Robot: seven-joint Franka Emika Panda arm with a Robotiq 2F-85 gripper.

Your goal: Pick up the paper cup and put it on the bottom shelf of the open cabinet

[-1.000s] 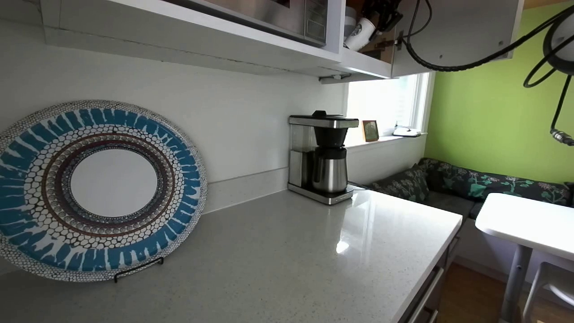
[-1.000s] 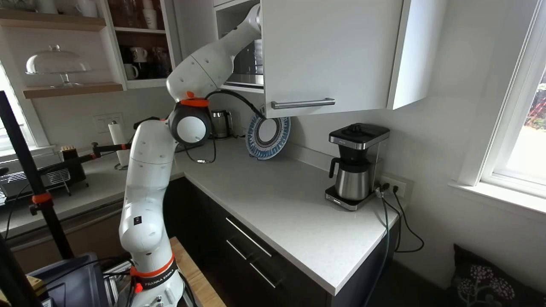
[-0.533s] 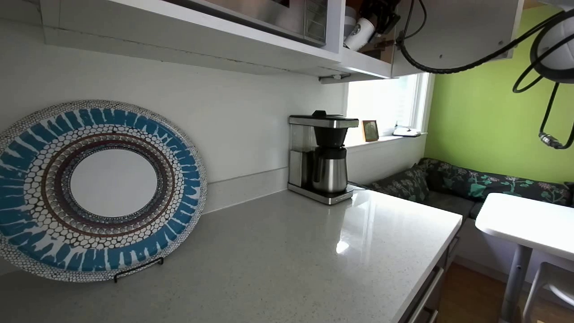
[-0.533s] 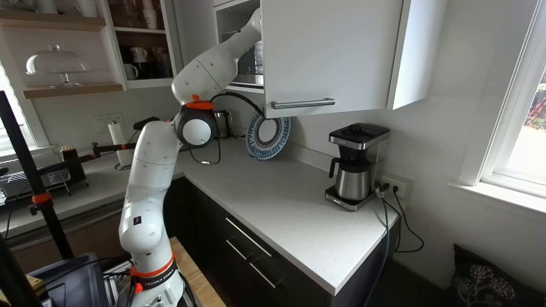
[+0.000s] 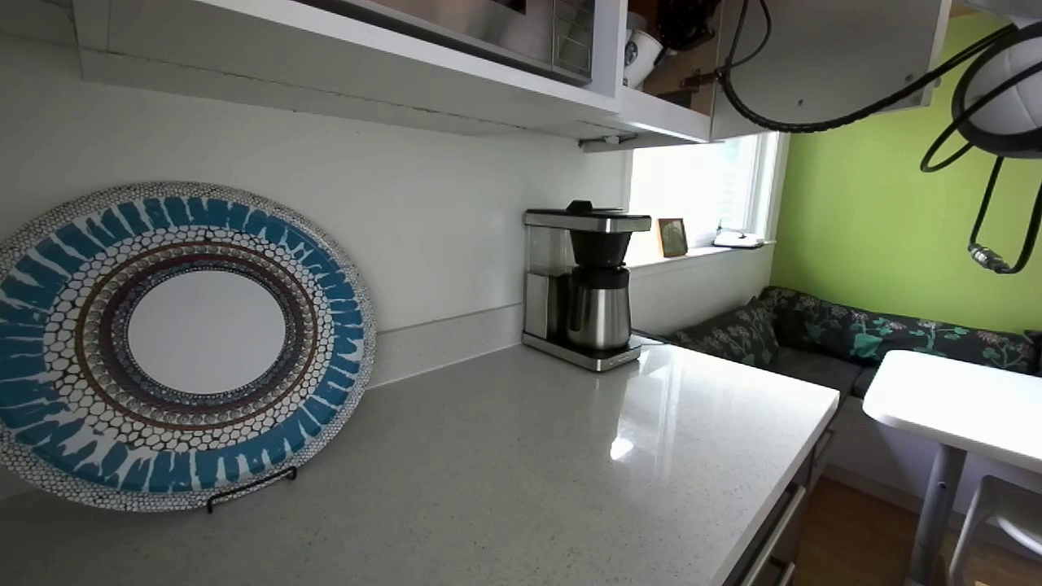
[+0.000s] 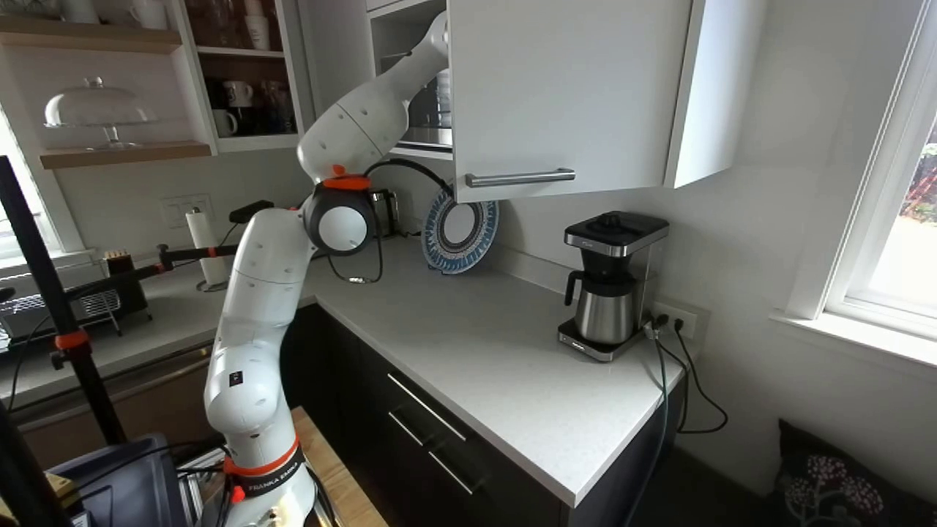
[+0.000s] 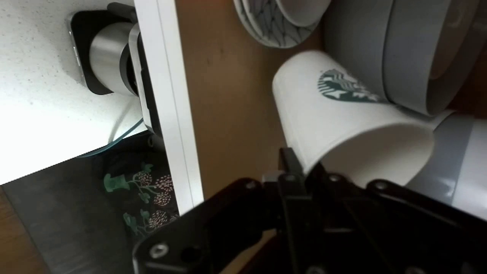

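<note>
The white paper cup point(image 7: 300, 102) with a green logo is tilted inside the open cabinet point(image 5: 606, 49), its mouth toward my gripper. My gripper point(image 7: 304, 161) is shut on the cup's wall at the rim, one finger outside and one inside. The brown bottom shelf point(image 7: 228, 87) with its white front edge lies beside the cup in the wrist view. I cannot tell whether the cup's base touches the shelf. In an exterior view the cup point(image 5: 641, 59) is partly hidden by the cabinet frame and the dark gripper point(image 5: 667, 50) is behind it. In an exterior view the cabinet door point(image 6: 571, 95) hides both.
Grey bowls point(image 7: 354, 45) stand close against the cup, with patterned dishes point(image 7: 262, 23) near its base. The open door stands beside the arm point(image 6: 359, 132). The coffee maker point(image 6: 607, 293) and decorated plate point(image 6: 460, 230) are on the counter point(image 6: 468, 322) below.
The gripper and cup have moved deeper into the cabinet and the cup's tilt has changed a little. The arm's elbow has shifted right and down in an exterior view.
</note>
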